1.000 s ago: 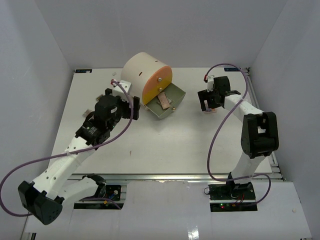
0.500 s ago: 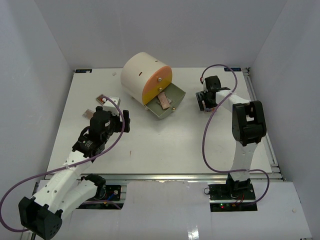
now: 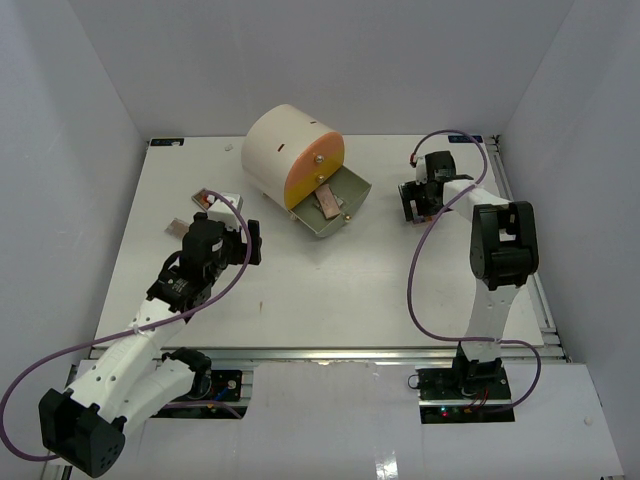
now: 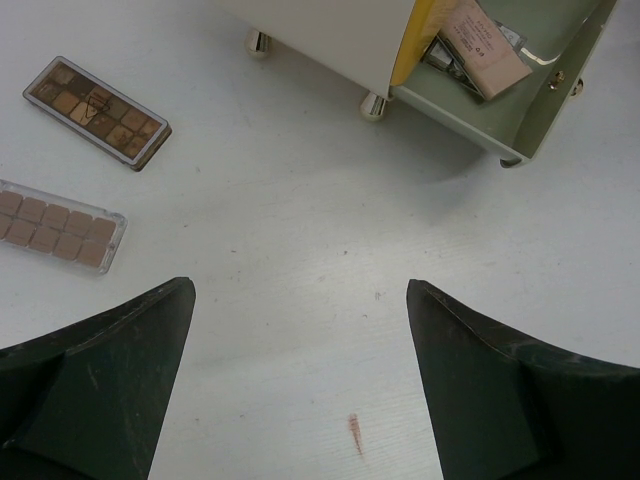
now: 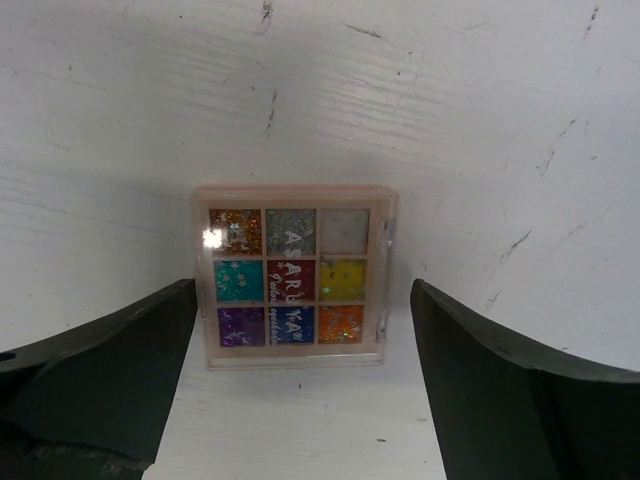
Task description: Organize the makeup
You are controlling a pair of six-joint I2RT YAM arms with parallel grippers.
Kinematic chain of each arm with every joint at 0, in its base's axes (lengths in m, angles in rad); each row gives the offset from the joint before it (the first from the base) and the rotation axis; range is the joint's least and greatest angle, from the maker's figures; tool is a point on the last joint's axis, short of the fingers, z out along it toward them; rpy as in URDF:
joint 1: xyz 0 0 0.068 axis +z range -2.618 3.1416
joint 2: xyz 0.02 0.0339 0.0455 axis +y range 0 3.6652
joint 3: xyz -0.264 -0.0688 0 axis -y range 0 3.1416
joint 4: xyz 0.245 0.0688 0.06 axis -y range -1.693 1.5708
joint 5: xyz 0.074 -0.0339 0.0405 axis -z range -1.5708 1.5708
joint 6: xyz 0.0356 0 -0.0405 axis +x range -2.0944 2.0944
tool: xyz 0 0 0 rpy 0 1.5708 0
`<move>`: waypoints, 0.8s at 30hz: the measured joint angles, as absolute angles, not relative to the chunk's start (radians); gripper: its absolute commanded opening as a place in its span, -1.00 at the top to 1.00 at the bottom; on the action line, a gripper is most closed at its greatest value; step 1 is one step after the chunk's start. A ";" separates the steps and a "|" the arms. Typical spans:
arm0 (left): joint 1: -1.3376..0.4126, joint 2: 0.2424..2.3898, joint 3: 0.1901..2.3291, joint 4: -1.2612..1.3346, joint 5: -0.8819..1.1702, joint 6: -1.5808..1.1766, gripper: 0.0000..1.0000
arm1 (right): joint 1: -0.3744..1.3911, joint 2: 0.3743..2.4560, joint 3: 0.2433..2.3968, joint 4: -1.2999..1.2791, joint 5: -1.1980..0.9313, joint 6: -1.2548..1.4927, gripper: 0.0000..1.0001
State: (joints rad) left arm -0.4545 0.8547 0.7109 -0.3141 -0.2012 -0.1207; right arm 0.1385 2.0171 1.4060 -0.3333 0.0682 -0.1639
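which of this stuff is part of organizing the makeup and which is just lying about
For the job:
square nine-colour glitter palette
brown-shade rectangular palette
pinkish-tan rectangular palette in clear case
pinkish flat palette in the open drawer
cream cylindrical drawer unit with orange front

Just there:
small reddish smear

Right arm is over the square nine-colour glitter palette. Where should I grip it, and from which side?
Come straight down from above and pinch its two opposite side edges. The nine-colour palette lies flat on the table, roughly square to the open right gripper, whose fingers flank those edges.
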 measured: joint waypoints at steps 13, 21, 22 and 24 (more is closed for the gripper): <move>-0.455 0.855 0.711 -0.314 -0.201 -0.121 -0.96 | 0.125 2.003 1.369 -0.298 -0.008 -0.170 0.38; -0.455 0.855 0.711 -0.314 -0.197 -0.121 -0.96 | 0.211 1.708 1.147 -0.228 -0.090 -0.247 0.42; -0.454 0.855 0.711 -0.313 -0.197 -0.121 -0.96 | 0.250 1.649 1.135 -0.221 -0.109 -0.263 0.42; -0.454 0.855 0.711 -0.314 -0.197 -0.121 -0.96 | 0.317 1.579 1.142 -0.179 -0.146 -0.286 0.42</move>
